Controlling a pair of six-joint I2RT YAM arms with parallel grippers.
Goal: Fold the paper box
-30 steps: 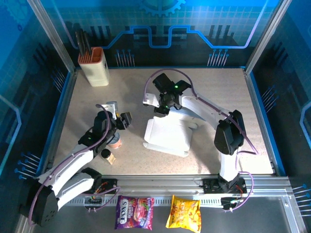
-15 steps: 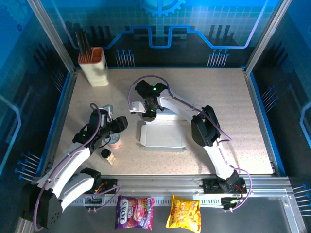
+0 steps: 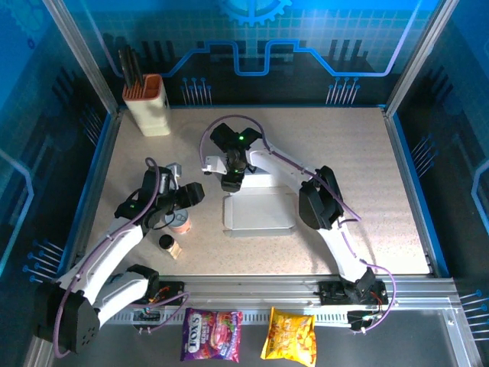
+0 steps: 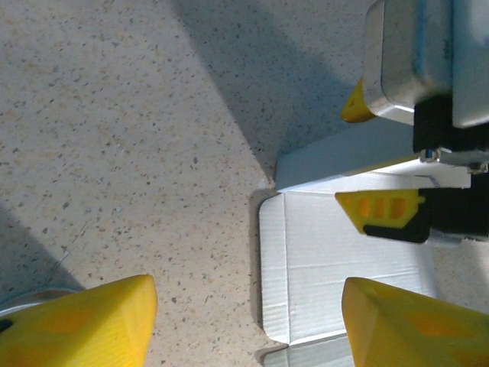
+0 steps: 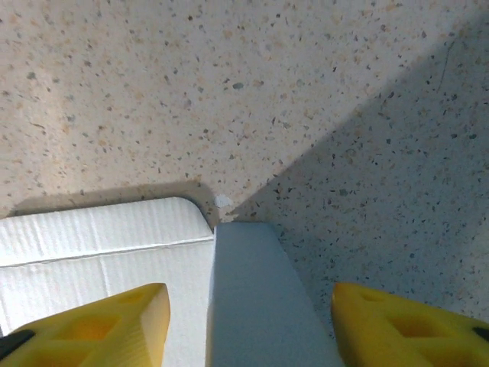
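**Right gripper (image 3: 231, 177) loosens over the paper box (image 3: 258, 214)**

Since a second ago the right arm has swung to the left and its yellow fingers (image 5: 99, 321) have parted. The box, then tilted and partly lifted, now lies flat and square to the table's front edge.

Those blunt, wedge-shaped fingers stand spread on either side of a raised flap at the box's far edge. They pinch nothing, and bare table shows between the flap and the right-hand finger. The flap is smooth grey-white card in shadow. Beside it lies a flat panel with a rounded corner and fine ribbing.

The left gripper (image 4: 248, 325) hovers just left of the box, its yellow fingers wide apart and holding nothing. Its camera shows creases crossing the white panel and the right gripper's fingertips straddling the flap. The box's right side is cut off there by the frame and by the other gripper's black and silver body.

From above, the box is a pale, shallow rectangle in the middle of the table (image 3: 351, 153), which is beige and stone-speckled. The box's far edge is hidden under the right gripper.

Two small containers (image 3: 182, 224) sit by the left arm, partly covered and hard to identify. A cream holder (image 3: 147, 107) with an orange top and dark sticks stands at the far left corner. Two snack bags (image 3: 212, 334), one purple and one yellow, lie on the front ledge.
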